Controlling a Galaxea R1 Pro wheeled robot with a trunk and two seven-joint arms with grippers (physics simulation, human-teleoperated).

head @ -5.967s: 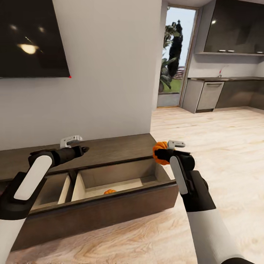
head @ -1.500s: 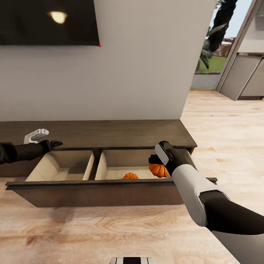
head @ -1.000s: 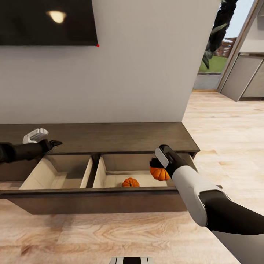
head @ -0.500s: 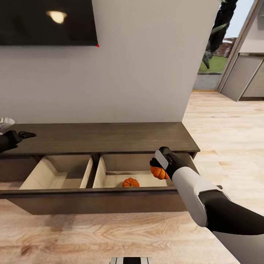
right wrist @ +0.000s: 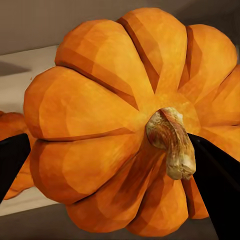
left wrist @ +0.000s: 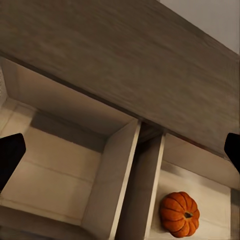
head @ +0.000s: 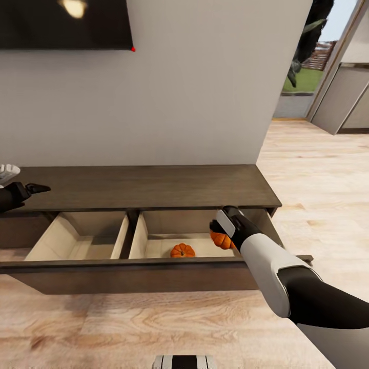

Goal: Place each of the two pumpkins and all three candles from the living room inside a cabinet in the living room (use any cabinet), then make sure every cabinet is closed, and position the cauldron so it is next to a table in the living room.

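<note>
While left fingers gape above cabinet, right fingers clamp pumpkin.

The right arm reaches forward and down from the lower right of the head view, white forearm leading into a black wrist, and the right gripper has its fingers closed on either side of an orange pumpkin. The left arm enters at the far left edge, held level, its left gripper pointing to the right with the fingers spread wide and nothing between them
</note>
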